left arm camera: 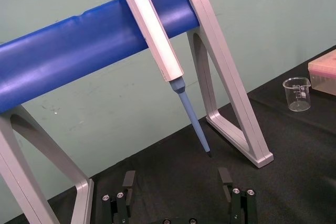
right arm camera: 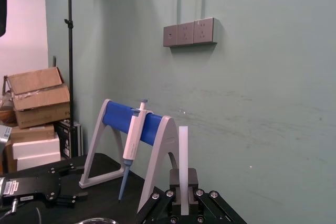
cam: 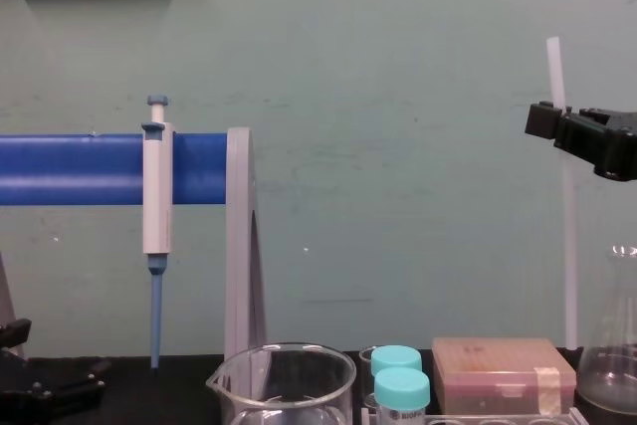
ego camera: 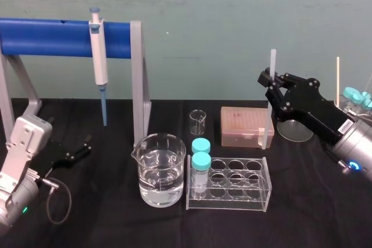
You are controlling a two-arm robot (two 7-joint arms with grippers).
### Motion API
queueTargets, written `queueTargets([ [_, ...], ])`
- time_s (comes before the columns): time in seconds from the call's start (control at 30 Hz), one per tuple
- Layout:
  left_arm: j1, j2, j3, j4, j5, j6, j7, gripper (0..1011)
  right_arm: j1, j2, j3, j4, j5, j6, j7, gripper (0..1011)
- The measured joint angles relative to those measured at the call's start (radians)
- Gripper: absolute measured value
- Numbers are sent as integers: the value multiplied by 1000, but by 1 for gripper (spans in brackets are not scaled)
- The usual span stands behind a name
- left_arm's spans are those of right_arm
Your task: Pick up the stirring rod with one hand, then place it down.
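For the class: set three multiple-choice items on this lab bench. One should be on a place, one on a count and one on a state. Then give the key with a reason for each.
1. The pipette is
A. lying flat
B. hanging on the blue bar
C. in a gripper's grip

2. How many teal-capped tubes stand in the clear rack?
A. two
B. four
C. six

3. The stirring rod is
A. lying flat
B. snapped in two
C. upright in the right gripper

Key:
1 B: the head and chest views show it clipped to the bar with its tip pointing down.
2 A: two caps show at the rack's left end, and the other holes are bare.
3 C: the right gripper's fingers are shut on the rod, while the left gripper rests open, low at the left.
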Motion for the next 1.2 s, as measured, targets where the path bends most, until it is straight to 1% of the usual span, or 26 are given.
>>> queueTargets([
  [0.5, 0, 0, 0, 0, 0, 0, 0, 1000, 6, 3, -6, 9, 3, -2, 6, 72],
  [1.2, 0, 0, 0, 0, 0, 0, 0, 1000, 2, 16, -9, 12, 5, -10, 21, 72],
])
